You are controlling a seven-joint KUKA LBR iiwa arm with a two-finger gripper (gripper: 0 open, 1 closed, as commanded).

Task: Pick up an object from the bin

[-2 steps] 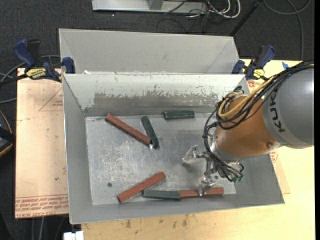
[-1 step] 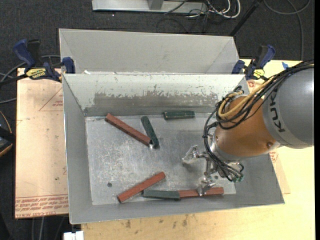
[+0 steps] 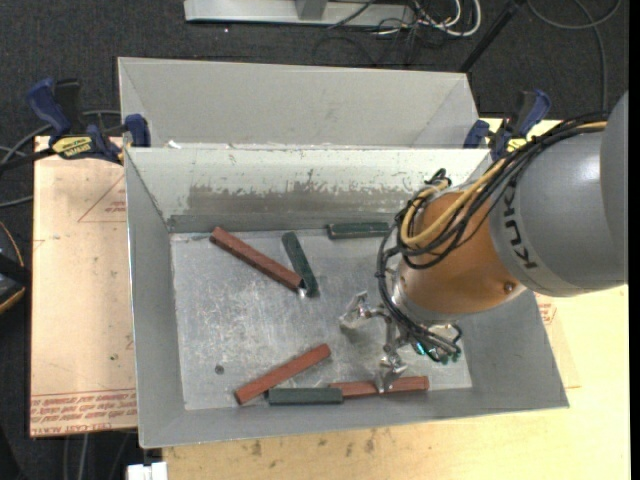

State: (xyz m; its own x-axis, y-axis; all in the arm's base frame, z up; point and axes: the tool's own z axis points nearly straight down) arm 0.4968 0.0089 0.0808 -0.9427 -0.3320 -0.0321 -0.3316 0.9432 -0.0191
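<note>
My gripper (image 3: 372,344) hangs low over the right part of the bin floor, its two metal fingers spread apart with nothing between them. One fingertip (image 3: 352,317) sits over bare floor. The other fingertip (image 3: 391,372) rests just above a short reddish-brown bar (image 3: 380,388) that lies along the front wall. A dark green bar (image 3: 304,396) lies end to end with it on the left. A longer reddish-brown bar (image 3: 283,373) slants up from the front left toward the gripper.
Farther back lie a long reddish-brown bar (image 3: 255,258), a dark green bar (image 3: 299,264) crossing its right end, and another dark green bar (image 3: 358,230) against the back wall. The arm's orange cover and cables hang over the bin's right side.
</note>
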